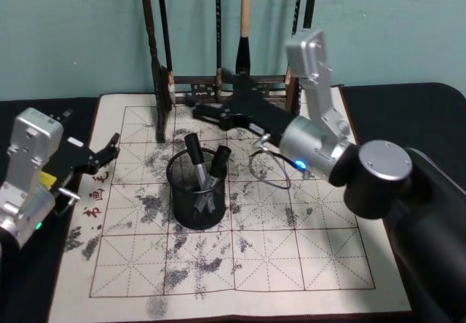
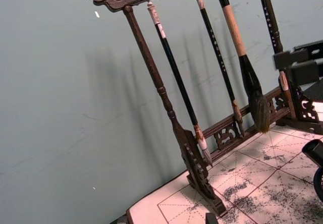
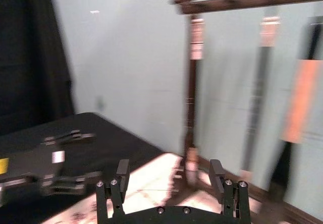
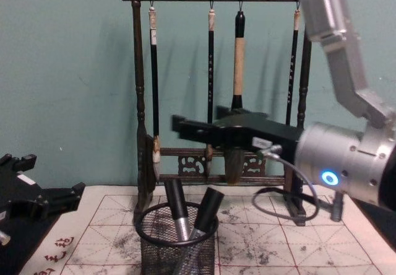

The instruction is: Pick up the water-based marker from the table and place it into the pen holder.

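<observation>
Markers [image 1: 205, 164] — two of them — stand leaning in the holder [image 1: 198, 205], which sits mid-mat [image 1: 306, 254] at about six o'clock from the brush rack [image 4: 218, 157]. You'll see your right gripper [image 1: 198, 110] up above the mat at roughly twelve o'clock from the holder, clear of it, jaws spread with nothing between them. Your left gripper [image 1: 113, 142] sits at the mat's edge at nine o'clock from the holder — its jaws stand open with nothing between them.
</observation>
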